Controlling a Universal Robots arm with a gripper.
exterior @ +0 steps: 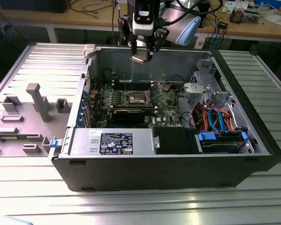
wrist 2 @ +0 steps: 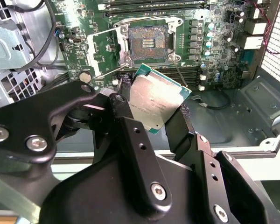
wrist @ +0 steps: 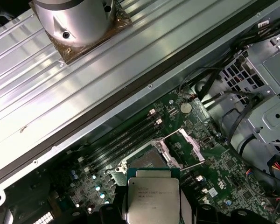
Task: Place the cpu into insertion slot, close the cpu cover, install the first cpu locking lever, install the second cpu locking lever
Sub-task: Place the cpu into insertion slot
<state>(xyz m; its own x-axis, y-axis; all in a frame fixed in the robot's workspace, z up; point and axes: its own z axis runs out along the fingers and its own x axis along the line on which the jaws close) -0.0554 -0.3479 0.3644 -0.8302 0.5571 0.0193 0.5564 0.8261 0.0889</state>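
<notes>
Over the open computer case point(exterior: 159, 174), at the upper middle of the exterior view: the gripper point(exterior: 141, 55), holding the cpu point(exterior: 137, 59) well above the board. Black fingers point(wrist 2: 130, 135) clamped on two opposite edges of the chip, which appears to sit at a slant between them.

Judged as the first step, placing the cpu, and not yet finished. Near the middle of the exterior view, on the green motherboard point(exterior: 167, 99), the insertion slot point(exterior: 136, 97), bare and uncovered. Just beside it in the second wrist view, the cpu cover point(wrist 2: 107, 49), standing open and off the socket, so no obstacle over the hollow. No sign of the later steps being begun, to judge from the open cover.

Probably calls for bringing the chip level and square to the slot, with corners matched. Calls also for a soft, straight descent without sideways push, the contacts below being likely fine and easy to bend.

About materials:
- **Cpu:** flat and square, with a dull silver-grey metal top and a thin green rim.
- **Slot:** a square hollow, dark with gold flecks, framed by bright metal.
- **Cover:** a thin silvery frame with a large window.
- **Fingers:** matt, hard and angular.
- **Case:** grey sheet metal with a black outer wall, resting on a ribbed metal tabletop point(exterior: 37, 201).
</notes>
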